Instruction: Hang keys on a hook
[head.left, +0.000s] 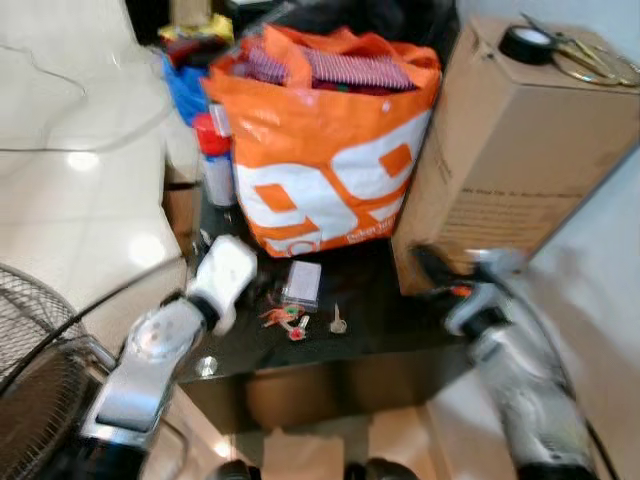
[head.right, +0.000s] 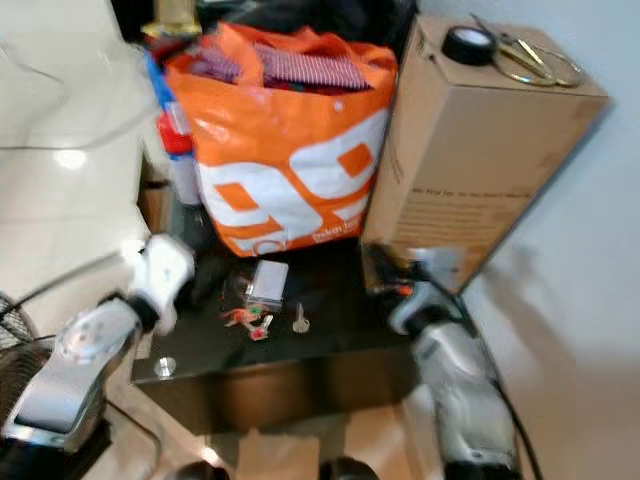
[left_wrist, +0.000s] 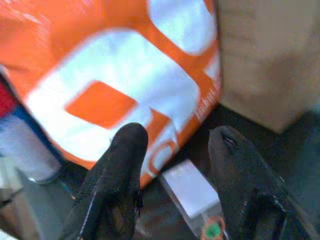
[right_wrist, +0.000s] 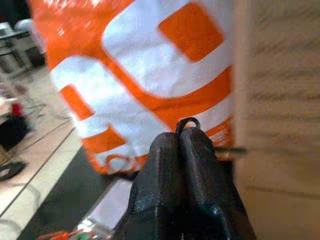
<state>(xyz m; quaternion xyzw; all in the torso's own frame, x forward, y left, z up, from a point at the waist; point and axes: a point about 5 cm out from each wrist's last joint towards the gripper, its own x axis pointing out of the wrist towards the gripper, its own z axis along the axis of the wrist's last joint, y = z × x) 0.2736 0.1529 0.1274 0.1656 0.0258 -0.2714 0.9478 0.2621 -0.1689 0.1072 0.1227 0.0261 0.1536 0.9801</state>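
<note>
1. Big orange-and-white shopping bag (head.left: 325, 150) on a low dark table (head.left: 390, 335), stuffed with striped fabric (head.left: 355, 68).
2. Tall cardboard box (head.left: 515, 150) just right of the bag, touching or nearly so. Roll of black tape (head.left: 527, 44) and scissors (head.left: 590, 60) on top.
3. Spray can with a red cap (head.left: 215, 160) left of the bag, blue stuff behind it.
4. Small clear plastic case (head.left: 302, 283) lying flat near the bag's front.
5. Wire fan guard (head.left: 40, 350) at near left, over pale glossy floor tiles (head.left: 80, 170).
</note>
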